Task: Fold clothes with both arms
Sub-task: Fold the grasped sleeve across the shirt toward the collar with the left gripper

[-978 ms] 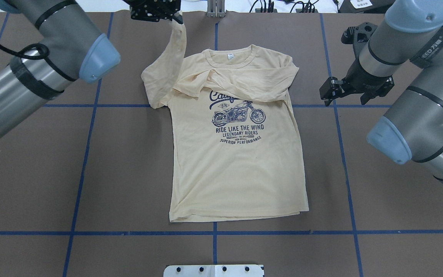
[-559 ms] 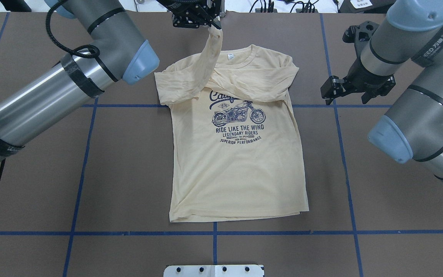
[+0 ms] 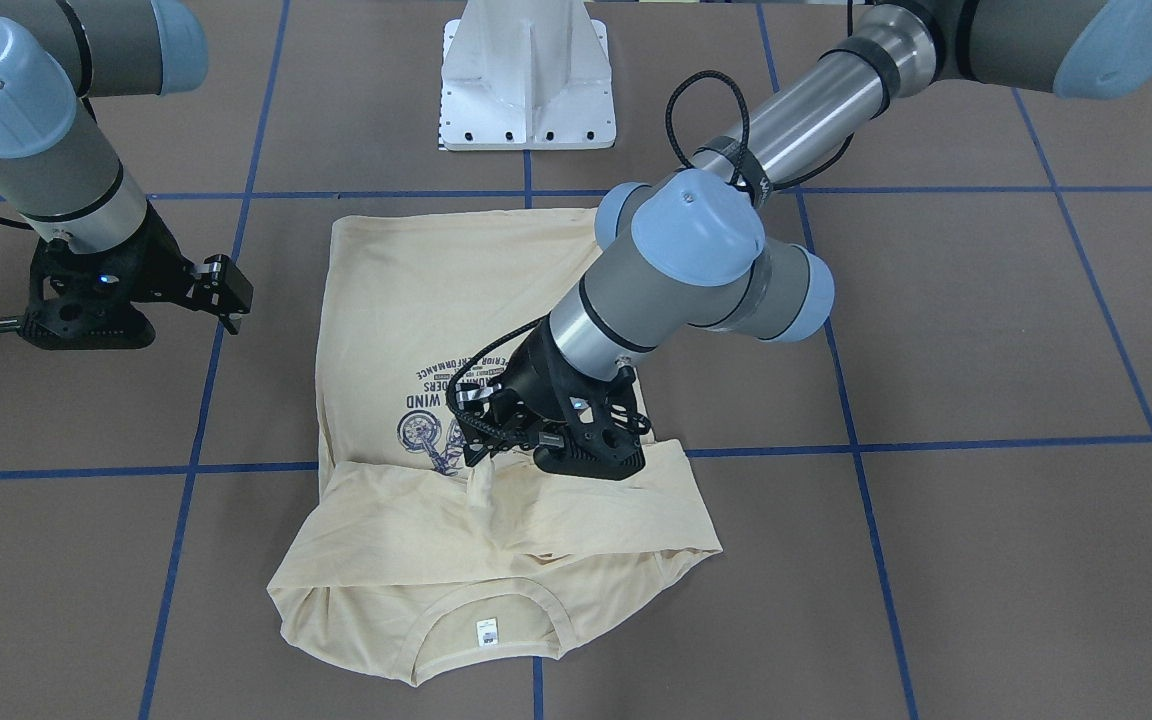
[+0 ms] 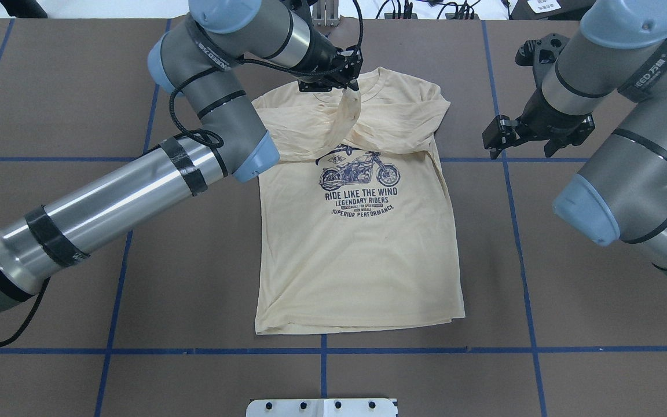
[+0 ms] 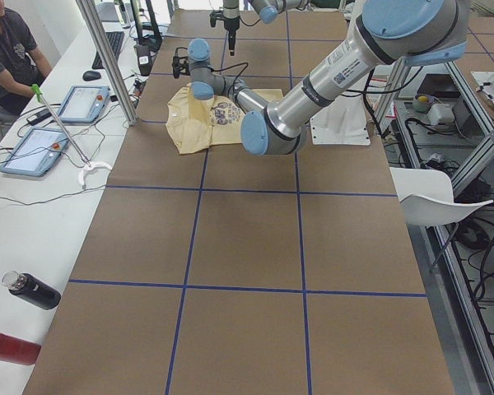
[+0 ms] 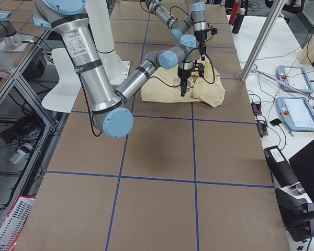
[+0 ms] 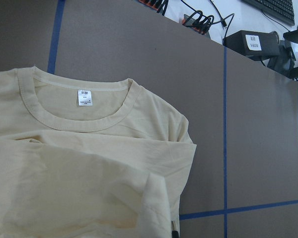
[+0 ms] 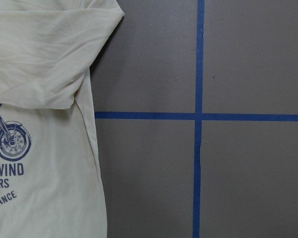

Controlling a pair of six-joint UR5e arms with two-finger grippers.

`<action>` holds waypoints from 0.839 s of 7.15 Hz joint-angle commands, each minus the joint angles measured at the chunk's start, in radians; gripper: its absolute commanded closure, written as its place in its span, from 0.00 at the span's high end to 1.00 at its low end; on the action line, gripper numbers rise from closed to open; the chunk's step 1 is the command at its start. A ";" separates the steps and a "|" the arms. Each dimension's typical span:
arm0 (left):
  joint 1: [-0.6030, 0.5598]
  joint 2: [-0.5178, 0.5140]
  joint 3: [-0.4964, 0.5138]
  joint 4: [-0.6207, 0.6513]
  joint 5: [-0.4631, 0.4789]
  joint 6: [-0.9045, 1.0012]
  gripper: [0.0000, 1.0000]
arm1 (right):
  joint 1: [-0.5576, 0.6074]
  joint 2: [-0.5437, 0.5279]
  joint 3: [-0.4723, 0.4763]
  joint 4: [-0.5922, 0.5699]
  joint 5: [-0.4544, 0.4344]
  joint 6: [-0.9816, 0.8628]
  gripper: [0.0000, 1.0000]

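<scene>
The cream-yellow T-shirt (image 4: 356,249) lies print-up on the brown table, collar at the far side. Its right sleeve (image 4: 403,124) is folded across the chest. My left gripper (image 4: 350,87) is shut on the cuff of the left sleeve (image 4: 346,116) and holds it above the collar, so the sleeve hangs over the top of the print. In the front view this gripper (image 3: 479,462) hovers just above the chest. The neck tag (image 7: 84,97) shows in the left wrist view. My right gripper (image 4: 521,145) is open and empty, right of the shirt's shoulder.
The white pedestal base (image 3: 526,75) stands at the robot's side of the table. Blue tape lines (image 4: 513,231) grid the brown surface. In the left view a person (image 5: 8,49) sits by tablets, and bottles (image 5: 33,290) stand on the side bench.
My left arm has swung right and down with the sleeve, from beyond the shirt's left shoulder to over the collar. The sleeve now drapes across the chest. The right arm has not moved.
</scene>
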 commanded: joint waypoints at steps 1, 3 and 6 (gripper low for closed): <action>0.091 -0.036 0.066 -0.049 0.160 0.000 0.00 | -0.001 0.005 -0.006 0.005 0.000 0.003 1.00; 0.164 -0.093 0.127 -0.078 0.299 0.004 0.00 | -0.001 0.011 -0.006 0.006 0.001 0.003 1.00; 0.199 -0.116 0.126 -0.161 0.379 0.024 1.00 | 0.016 0.015 -0.006 0.006 0.015 0.001 1.00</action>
